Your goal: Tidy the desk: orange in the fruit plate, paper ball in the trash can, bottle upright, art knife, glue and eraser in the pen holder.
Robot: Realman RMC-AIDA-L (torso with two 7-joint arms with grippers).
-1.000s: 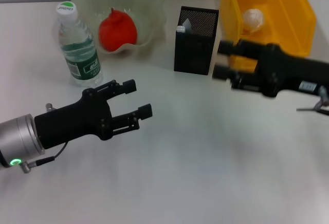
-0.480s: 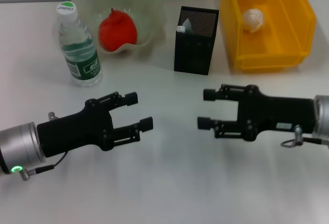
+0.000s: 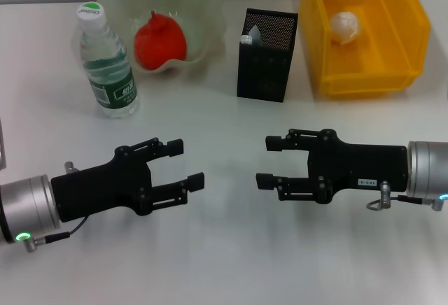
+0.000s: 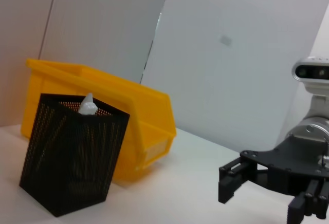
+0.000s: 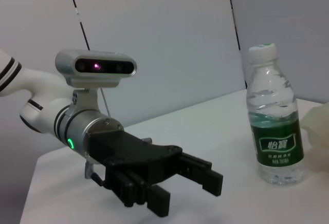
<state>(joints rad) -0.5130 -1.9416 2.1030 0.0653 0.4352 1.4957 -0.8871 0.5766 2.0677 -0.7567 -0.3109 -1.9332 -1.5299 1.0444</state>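
The orange [image 3: 159,38] lies in the pale-green fruit plate [image 3: 203,8] at the back. The paper ball [image 3: 344,26] lies in the yellow trash can [image 3: 413,18] at the back right. The bottle [image 3: 106,61] stands upright left of the plate; it also shows in the right wrist view [image 5: 272,134]. The black mesh pen holder [image 3: 264,57] stands in the middle back with a white tip showing above its rim; it also shows in the left wrist view [image 4: 72,160]. The eraser is out of view. My left gripper [image 3: 184,163] and right gripper [image 3: 269,161] are open, empty, facing each other low over the table front.
The yellow trash can [image 4: 139,116] stands right behind the pen holder in the left wrist view. The white table [image 3: 231,249] stretches bare between and in front of the two grippers.
My right gripper has drawn back from the trash can and pen holder to the front of the table, and now faces the left gripper. The left gripper has sunk slightly toward the front.
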